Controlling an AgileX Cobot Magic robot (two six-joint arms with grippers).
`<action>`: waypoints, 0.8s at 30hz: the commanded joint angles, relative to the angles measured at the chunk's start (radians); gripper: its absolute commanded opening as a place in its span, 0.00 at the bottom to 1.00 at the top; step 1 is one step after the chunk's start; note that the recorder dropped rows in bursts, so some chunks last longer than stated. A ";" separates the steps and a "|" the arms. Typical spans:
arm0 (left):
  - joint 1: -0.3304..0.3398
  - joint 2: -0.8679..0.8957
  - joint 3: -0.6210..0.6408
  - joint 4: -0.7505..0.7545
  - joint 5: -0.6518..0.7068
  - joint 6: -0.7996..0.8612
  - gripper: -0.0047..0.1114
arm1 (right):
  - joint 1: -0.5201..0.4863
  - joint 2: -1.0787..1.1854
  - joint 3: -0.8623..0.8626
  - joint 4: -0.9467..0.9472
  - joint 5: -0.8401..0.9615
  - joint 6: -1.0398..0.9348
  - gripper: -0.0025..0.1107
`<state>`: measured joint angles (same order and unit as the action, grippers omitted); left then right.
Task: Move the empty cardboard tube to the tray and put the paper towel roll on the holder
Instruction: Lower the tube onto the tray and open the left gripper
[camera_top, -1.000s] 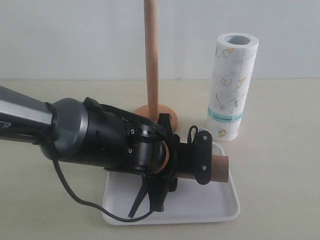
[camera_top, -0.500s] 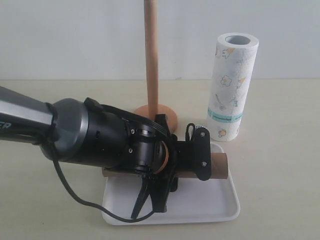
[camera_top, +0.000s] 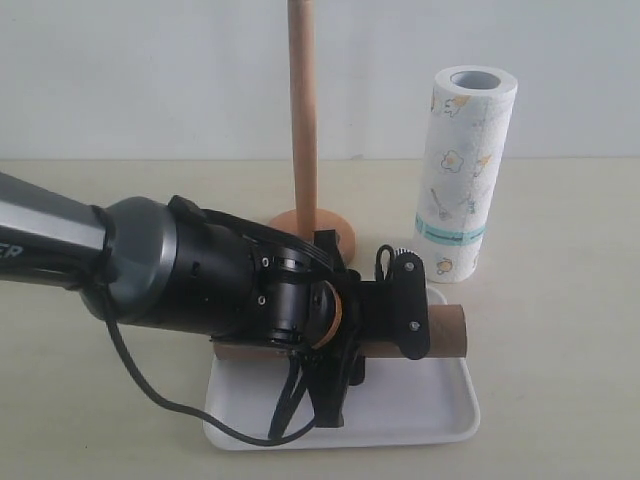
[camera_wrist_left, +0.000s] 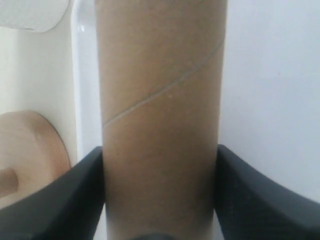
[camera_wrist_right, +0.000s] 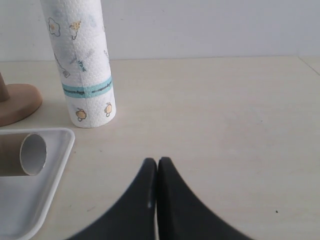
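Observation:
The empty cardboard tube (camera_top: 448, 332) lies level across the white tray (camera_top: 420, 415), held near its middle by my left gripper (camera_top: 400, 325). In the left wrist view the brown tube (camera_wrist_left: 160, 100) fills the gap, and both black fingers (camera_wrist_left: 75, 195) press its sides over the tray (camera_wrist_left: 270, 75). I cannot tell whether the tube touches the tray floor. The paper towel roll (camera_top: 462, 170) stands upright behind the tray's right corner. The wooden holder (camera_top: 303, 110) stands bare behind the arm. My right gripper (camera_wrist_right: 158, 162) is shut and empty above the table, right of the tray (camera_wrist_right: 30, 200).
The left arm's black wrist and a loose cable (camera_top: 180, 405) hang over the tray's left half. The holder's disc base (camera_top: 340, 232) is close behind the tray's far rim. A pale wall backs the table.
My left gripper has shifted slightly right and turned a little with the tube still in it. The roll, the holder and the tray have stayed put.

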<state>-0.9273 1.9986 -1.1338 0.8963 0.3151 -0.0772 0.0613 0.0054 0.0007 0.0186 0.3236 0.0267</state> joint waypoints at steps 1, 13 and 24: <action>-0.005 0.000 -0.008 -0.010 -0.011 -0.011 0.08 | -0.003 -0.005 -0.001 0.000 -0.016 -0.004 0.02; -0.005 0.000 -0.008 -0.010 -0.002 -0.011 0.35 | -0.003 -0.005 -0.001 0.000 -0.016 -0.004 0.02; -0.005 0.000 -0.008 -0.010 -0.002 -0.009 0.44 | -0.003 -0.005 -0.001 0.000 -0.016 -0.004 0.02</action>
<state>-0.9273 1.9986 -1.1338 0.8963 0.3078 -0.0772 0.0613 0.0054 0.0007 0.0186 0.3236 0.0267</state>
